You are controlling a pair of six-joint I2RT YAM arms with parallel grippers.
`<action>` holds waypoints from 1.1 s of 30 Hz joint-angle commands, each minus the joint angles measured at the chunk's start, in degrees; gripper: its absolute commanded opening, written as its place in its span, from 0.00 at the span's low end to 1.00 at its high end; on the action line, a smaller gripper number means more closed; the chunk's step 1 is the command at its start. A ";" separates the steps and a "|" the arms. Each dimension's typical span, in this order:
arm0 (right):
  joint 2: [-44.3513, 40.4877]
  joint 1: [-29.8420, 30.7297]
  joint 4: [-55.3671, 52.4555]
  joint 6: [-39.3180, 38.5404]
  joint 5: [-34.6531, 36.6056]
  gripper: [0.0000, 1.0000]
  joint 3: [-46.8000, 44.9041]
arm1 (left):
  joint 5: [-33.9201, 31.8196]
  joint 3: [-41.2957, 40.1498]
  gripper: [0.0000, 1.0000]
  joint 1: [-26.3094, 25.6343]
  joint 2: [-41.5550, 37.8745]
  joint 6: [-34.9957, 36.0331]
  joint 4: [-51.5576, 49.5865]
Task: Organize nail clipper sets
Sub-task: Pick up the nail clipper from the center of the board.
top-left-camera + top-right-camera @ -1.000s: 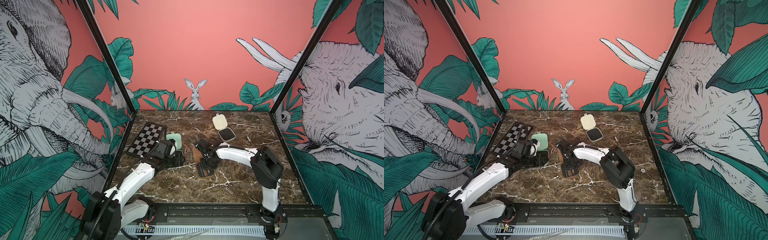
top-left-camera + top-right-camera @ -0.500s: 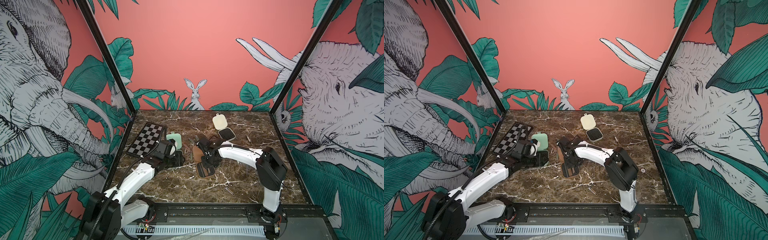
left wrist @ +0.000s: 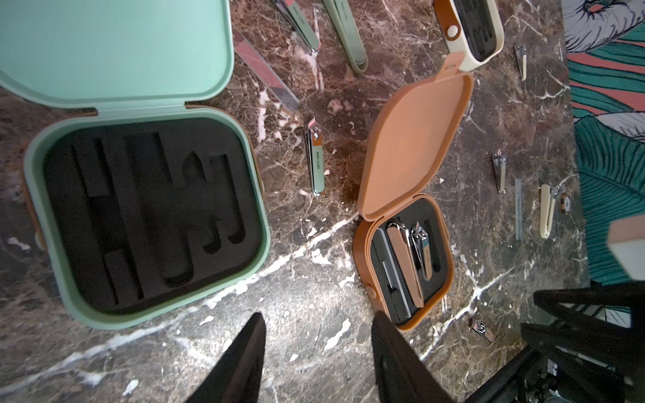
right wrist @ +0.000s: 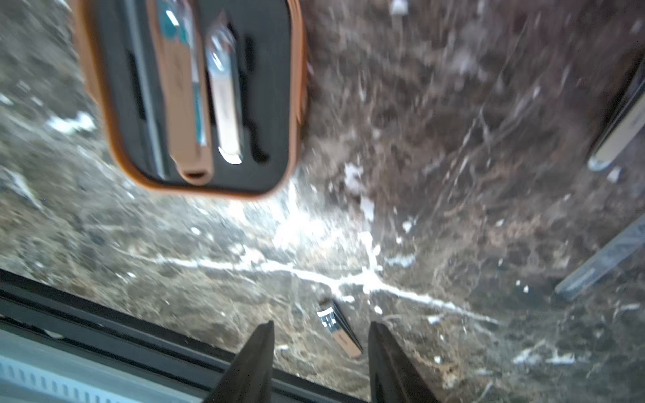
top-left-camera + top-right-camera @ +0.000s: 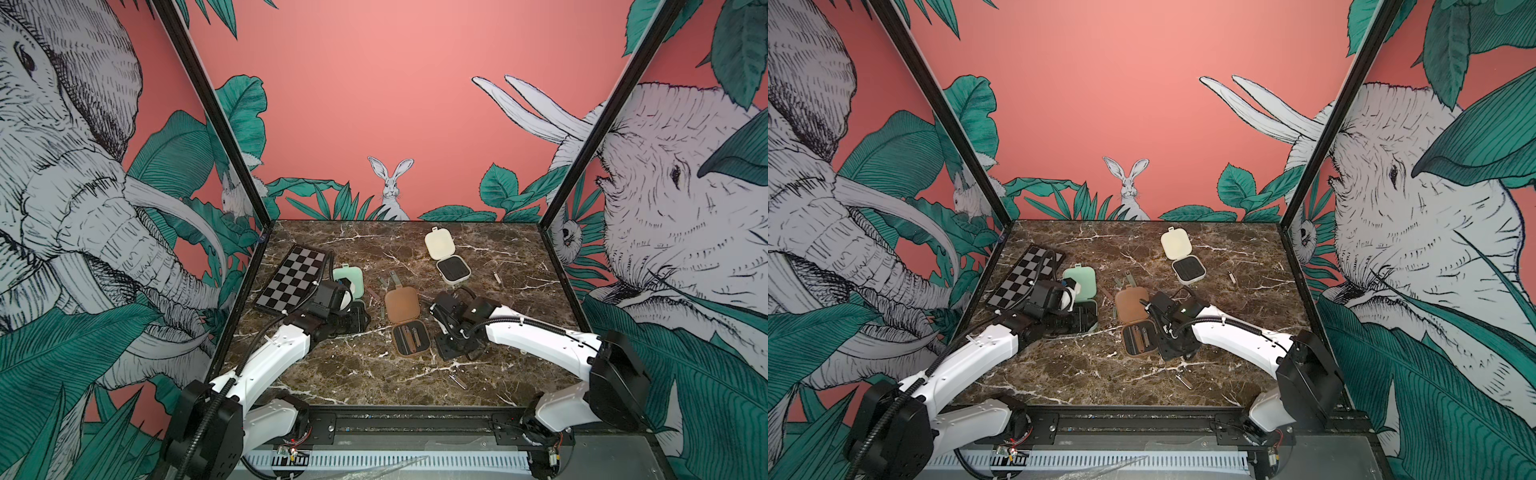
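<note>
3 cases lie open on the marble table [image 5: 365, 374], so the failures to watch are slips, mix-ups and knocks. Far left, the checkerboard [image 5: 291, 278] is outside the job. Just right of it the mint green case [image 3: 111, 49] has its lid laid back and every slot of its black insert bare. The left gripper [image 3: 318, 317] hangs low by it, fingers spread, nothing between them. Risk 1: the green clipper [image 3: 315, 160] lies flat on the stone between this case and the brown case [image 3: 412, 139], close to the brown lid. A slim metal piece on hard marble may skid out of a pinch, and a wide approach could nudge that lid or shift the case. Brown case, centre: 3 tools [image 3: 406, 261] seated, at least 1 slot looks bare. Risk 2: both arms crowd this case, so a reach by either could clip the other. The right gripper [image 4: 321, 323] hovers just right of the brown case, fingers apart and empty. The small brown clipper [image 4: 340, 331] shows on the table past them, skewed to their closing line and close to the table's near edge. Risk 3: closing without turning the wrist may spin it away, and that wrist view is smeared, so aim is hard to judge. Far, right of centre, the cream case [image 5: 439, 245] looks bare, with cream tools [image 3: 546, 213] scattered toward the right wall, where there is little room to descend.
</note>
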 commanded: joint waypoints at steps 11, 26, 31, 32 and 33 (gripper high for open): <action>0.15 2.36 0.62 -0.93 -4.63 0.39 -7.93 | 1.24 1.84 0.51 0.27 0.54 -0.33 0.34; 6.59 2.83 3.22 -0.14 -2.84 0.33 -8.02 | 1.31 1.57 0.51 0.26 0.71 -0.41 0.54; 8.20 2.82 3.40 -0.03 -1.78 0.25 -7.11 | 1.34 1.58 0.51 0.24 0.97 -0.32 0.63; 8.21 2.76 3.20 0.03 -1.61 0.22 -6.88 | 1.33 1.58 0.51 0.27 0.94 -0.32 0.74; 8.20 2.80 3.06 -0.04 -1.51 0.20 -6.52 | 1.28 1.58 0.51 0.25 0.93 -0.32 0.75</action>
